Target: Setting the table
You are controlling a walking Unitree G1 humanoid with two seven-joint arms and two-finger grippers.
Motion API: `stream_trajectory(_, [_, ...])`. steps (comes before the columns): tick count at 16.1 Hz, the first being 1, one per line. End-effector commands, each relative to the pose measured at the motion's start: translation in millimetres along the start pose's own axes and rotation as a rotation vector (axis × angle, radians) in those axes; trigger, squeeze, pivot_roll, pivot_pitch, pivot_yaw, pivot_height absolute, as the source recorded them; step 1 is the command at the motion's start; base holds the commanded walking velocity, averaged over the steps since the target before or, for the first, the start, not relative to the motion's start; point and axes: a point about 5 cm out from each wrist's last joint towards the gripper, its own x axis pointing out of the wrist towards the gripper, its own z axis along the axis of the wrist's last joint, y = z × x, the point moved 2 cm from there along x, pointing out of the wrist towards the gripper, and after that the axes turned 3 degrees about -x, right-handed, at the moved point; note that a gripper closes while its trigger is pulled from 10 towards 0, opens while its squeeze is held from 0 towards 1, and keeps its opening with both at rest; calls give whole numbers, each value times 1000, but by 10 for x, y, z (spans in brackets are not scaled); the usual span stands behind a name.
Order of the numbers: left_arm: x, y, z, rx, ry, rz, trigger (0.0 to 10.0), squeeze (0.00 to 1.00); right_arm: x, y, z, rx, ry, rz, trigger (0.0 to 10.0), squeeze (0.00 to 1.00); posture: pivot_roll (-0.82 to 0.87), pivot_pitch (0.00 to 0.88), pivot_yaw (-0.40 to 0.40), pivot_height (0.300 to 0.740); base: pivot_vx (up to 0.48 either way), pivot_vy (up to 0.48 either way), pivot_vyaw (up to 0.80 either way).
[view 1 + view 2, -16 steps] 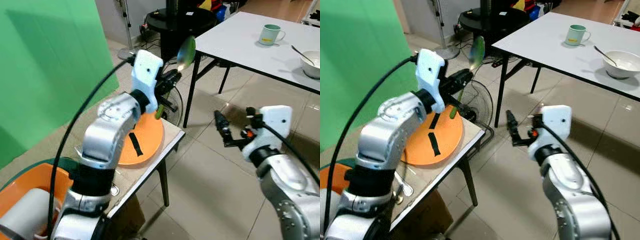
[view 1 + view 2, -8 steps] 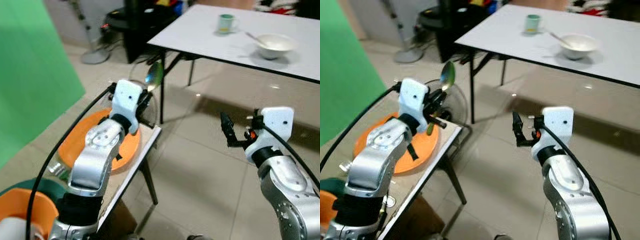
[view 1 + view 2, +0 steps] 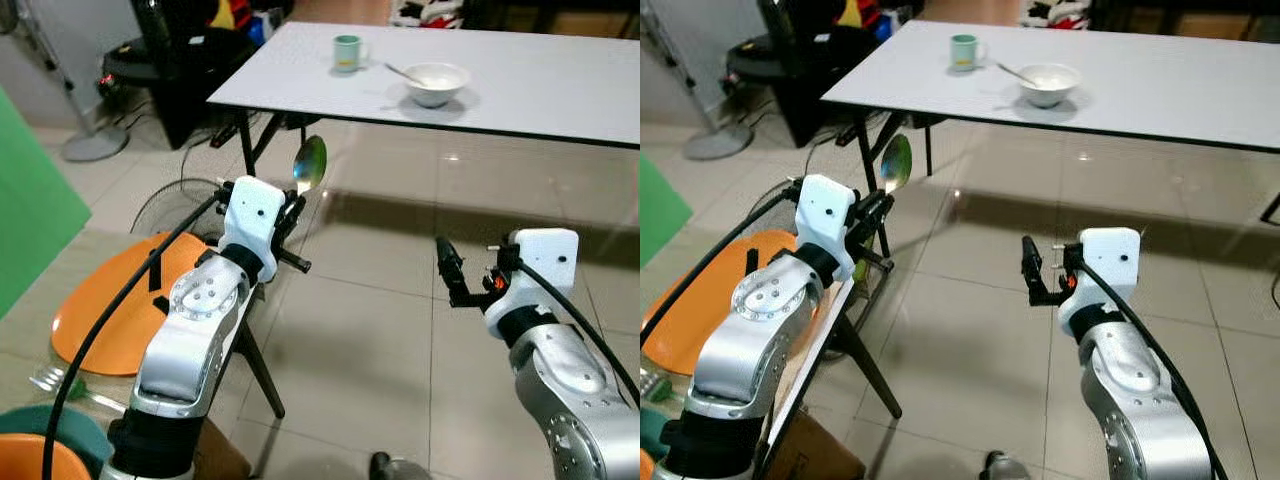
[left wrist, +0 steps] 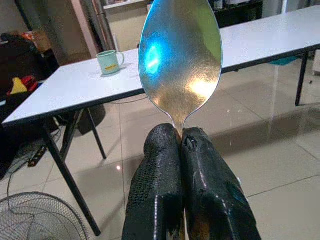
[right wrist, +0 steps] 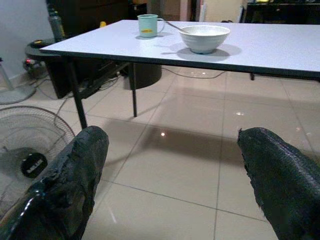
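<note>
My left gripper [image 3: 297,203] is shut on the neck of a metal spoon [image 3: 309,163], whose bowl stands upright above the fingers [image 4: 160,165]. In the left wrist view the spoon [image 4: 180,55] is seen against the long white table [image 3: 540,70]. On that table stand a green mug [image 3: 347,52] and a white bowl [image 3: 433,82] with another spoon in it. My right gripper [image 3: 447,266] hangs open over the tiled floor, well short of the table, with nothing between its fingers [image 5: 82,165].
An orange plate [image 3: 110,310] and a fork [image 3: 50,378] lie on a small side table at my left. A floor fan [image 3: 170,205] stands beyond it. A dark cabinet [image 3: 170,60] sits at the white table's left end. Tiled floor lies between me and the table.
The camera has swung right: the green screen has slid almost out at the left and the white table now lies ahead. The left gripper still holds the spoon; the right stays open.
</note>
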Motion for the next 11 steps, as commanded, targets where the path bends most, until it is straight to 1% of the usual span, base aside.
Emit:
stream_trajectory(1, [-23, 17, 23, -4, -7, 0, 10000, 0, 0, -1, -15, -6, 7, -8, 10000, 0, -3, 0, 92, 740, 304, 0, 0])
stream_trajectory(2, [-19, 16, 11, -13, -5, -2, 10000, 0, -10, 3, -23, -4, 11, -14, 10000, 0, -12, 0, 101, 740, 315, 0, -406])
stream_trajectory(6, [-8, -36, 12, -18, -4, -29, 10000, 0, -32, -30, -22, 4, 9, -32, 10000, 0, -11, 0, 105, 740, 327, 0, -800])
stream_trajectory(11, [-18, -19, 3, -22, 0, -26, 10000, 0, -49, -27, 7, 12, -2, -27, 10000, 0, -17, 0, 107, 740, 338, 0, -800])
